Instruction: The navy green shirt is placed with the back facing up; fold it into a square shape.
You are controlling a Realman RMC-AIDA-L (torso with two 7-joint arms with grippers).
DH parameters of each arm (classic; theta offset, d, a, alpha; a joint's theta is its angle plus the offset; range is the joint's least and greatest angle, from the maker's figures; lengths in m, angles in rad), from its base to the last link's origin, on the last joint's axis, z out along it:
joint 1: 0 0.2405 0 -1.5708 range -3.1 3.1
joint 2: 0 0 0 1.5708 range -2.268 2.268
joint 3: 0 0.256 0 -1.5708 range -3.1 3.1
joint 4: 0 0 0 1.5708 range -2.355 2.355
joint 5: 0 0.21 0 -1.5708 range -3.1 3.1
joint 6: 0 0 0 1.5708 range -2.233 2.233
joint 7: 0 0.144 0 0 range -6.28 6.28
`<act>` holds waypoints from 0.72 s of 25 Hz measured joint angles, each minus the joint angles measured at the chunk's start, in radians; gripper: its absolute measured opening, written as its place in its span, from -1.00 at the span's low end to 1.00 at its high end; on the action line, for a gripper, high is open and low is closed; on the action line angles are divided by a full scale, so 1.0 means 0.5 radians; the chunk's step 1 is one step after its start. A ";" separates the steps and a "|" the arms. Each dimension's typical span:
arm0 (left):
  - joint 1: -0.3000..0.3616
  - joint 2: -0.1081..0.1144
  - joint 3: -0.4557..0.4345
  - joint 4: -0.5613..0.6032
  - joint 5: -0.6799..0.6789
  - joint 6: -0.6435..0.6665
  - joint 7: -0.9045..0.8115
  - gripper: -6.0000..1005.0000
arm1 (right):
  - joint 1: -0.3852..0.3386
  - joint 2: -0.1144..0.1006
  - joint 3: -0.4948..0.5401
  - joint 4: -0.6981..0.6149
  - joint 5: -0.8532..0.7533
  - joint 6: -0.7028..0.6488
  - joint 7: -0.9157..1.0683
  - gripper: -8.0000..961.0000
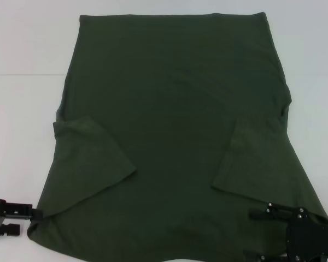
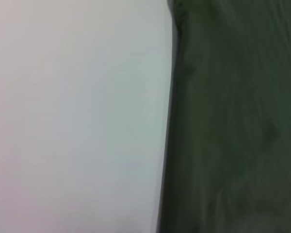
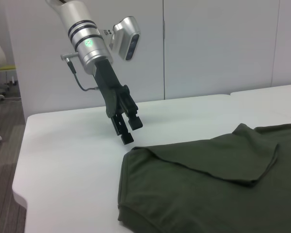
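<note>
The navy green shirt [image 1: 175, 136] lies spread flat on the white table [image 1: 22, 109], plain side up, filling most of the head view. Both short sleeves are folded inward onto the body: the left sleeve [image 1: 90, 158] lies as an angled flap near the shirt's left edge, and the right sleeve [image 1: 246, 169] lies the same way on the other side. The left pincer [image 1: 5, 218] sits at the near left corner of the shirt, just off the cloth's edge; in the right wrist view it [image 3: 127, 127] hangs tilted above the bare table just beside that corner, its fingers [image 3: 135, 119] standing wide apart and holding nothing. The left wrist view shows only the straight edge of the shirt [image 2: 233, 126] against the table [image 2: 77, 116]. The right pincer [image 1: 295, 229] is over the shirt's near right corner; its fingers are spread.
</note>
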 joint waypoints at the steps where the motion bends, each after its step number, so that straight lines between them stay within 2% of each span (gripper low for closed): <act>1: 0.000 -0.001 0.001 -0.008 0.001 -0.005 -0.005 0.69 | 0.000 0.000 0.001 0.000 0.000 0.000 0.000 0.69; 18: -0.013 -0.005 0.009 -0.120 0.004 -0.113 -0.011 0.69 | 0.005 -0.003 0.000 0.000 0.000 0.007 0.003 0.68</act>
